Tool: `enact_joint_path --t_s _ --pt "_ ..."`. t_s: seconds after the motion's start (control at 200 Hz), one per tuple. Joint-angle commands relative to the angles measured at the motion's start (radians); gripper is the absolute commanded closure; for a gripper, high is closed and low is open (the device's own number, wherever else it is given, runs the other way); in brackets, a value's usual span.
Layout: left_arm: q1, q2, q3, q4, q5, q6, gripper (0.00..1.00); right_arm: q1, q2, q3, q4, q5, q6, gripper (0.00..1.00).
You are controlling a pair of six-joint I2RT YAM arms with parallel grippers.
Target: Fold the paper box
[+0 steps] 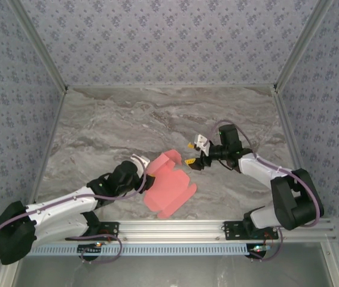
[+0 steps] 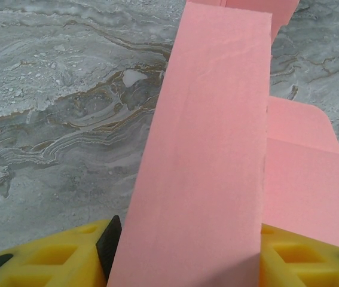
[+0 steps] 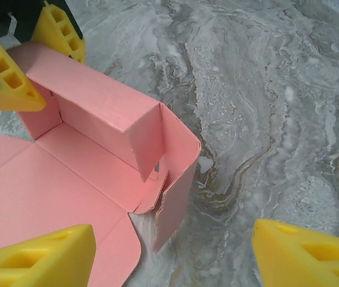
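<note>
The paper box (image 1: pixel 169 184) is a salmon-pink card sheet lying at the table's middle, its far side folded up into walls. My left gripper (image 1: pixel 144 168) is closing on the left upright wall (image 2: pixel 217 149), which spans from its black pad to the opposite yellow finger (image 2: pixel 301 257). From the right wrist view, those yellow fingers (image 3: pixel 8 84) straddle the wall's far end. My right gripper (image 1: pixel 191 153) stands open just right of the box, with its fingertips (image 3: pixel 307 254) wide apart. The box's raised corner flap (image 3: pixel 178 173) stands ahead between them, untouched.
The grey marbled table (image 1: pixel 127 119) has bare room behind and to both sides of the box. Patterned walls close in the back and sides. An aluminium rail (image 1: pixel 175 227) with the arm bases runs along the near edge.
</note>
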Motion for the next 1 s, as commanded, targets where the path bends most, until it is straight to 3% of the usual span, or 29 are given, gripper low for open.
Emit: enact_joint_path --t_s 0.0,0.045,0.09,0.21,0.445,0.705,0.994 --pt "-0.010 -0.001 -0.008 0.024 -0.014 0.022 0.47 0.028 -0.015 0.036 -0.114 0.139 -0.149 0.27" --pt "-0.011 -0.004 -0.009 0.023 -0.013 0.022 0.47 0.044 -0.004 0.065 -0.169 0.274 -0.228 0.26" --pt "-0.012 -0.008 -0.012 0.023 -0.011 0.022 0.48 0.043 0.011 0.105 -0.239 0.330 -0.308 0.26" --pt "-0.014 -0.014 -0.021 0.028 -0.001 0.031 0.47 0.033 0.062 0.176 -0.299 0.334 -0.424 0.27" --pt "-0.014 -0.052 -0.040 0.030 -0.025 0.025 0.49 0.136 0.255 0.332 -0.393 0.416 -0.588 0.30" --pt "-0.014 -0.003 -0.031 0.047 -0.047 0.023 0.52 0.208 0.339 0.444 -0.545 0.374 -0.618 0.31" --pt "-0.016 0.033 -0.035 0.083 -0.050 -0.012 0.56 0.272 0.335 0.405 -0.468 0.358 -0.551 0.40"
